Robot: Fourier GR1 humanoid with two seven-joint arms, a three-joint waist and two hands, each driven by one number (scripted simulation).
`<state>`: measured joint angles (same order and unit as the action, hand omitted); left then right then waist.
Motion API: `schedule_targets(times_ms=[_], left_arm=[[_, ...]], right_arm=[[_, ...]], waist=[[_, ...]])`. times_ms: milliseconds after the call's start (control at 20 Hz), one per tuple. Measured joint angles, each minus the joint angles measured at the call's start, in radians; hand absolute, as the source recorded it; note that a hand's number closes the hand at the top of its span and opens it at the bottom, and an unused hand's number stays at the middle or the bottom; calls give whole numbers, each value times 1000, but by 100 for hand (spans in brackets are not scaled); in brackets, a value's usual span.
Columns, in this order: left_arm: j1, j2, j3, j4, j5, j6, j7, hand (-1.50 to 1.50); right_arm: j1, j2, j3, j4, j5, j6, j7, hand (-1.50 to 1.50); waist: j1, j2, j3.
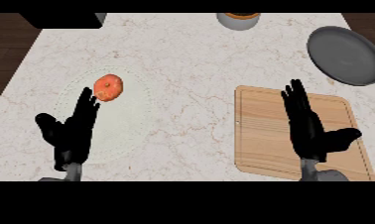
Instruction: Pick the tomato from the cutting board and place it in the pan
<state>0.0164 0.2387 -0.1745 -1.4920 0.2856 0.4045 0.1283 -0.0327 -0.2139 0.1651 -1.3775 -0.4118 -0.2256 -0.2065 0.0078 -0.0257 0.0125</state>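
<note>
The orange-red tomato lies on a pale round mat at the counter's left, not on the board. My left hand is open over that mat, fingers straight, their tips just beside the tomato's lower left edge. The wooden cutting board lies at the right with nothing on it except my right hand, which is open above it with the thumb spread to the right. The dark grey pan sits at the far right, beyond the board, and nothing lies in it.
A grey pot with something orange inside stands at the counter's back edge. A black object occupies the back left corner. The marble counter ends at dark flooring on the left.
</note>
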Motion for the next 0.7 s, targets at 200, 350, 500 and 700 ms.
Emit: schedule_targets(times_ms=[200, 350, 500, 700], left_arm=[[-33, 7, -35, -25, 2, -64, -2, 0], [-66, 10, -74, -44, 9, -122, 7, 0], [-78, 5, -107, -53, 32, -180, 17, 0], [-97, -3, -120, -60, 56, -228, 34, 0]], right_arm=[[-87, -117, 43, -12, 119, 27, 25, 150], [-164, -281, 93, -11, 281, 60, 31, 150], [-201, -405, 115, 4, 472, -3, -14, -150], [-202, -425, 117, 5, 594, -92, -138, -150]], waist=[[4, 16, -9], [8, 15, -25], [-1, 19, -23], [-7, 23, -16]])
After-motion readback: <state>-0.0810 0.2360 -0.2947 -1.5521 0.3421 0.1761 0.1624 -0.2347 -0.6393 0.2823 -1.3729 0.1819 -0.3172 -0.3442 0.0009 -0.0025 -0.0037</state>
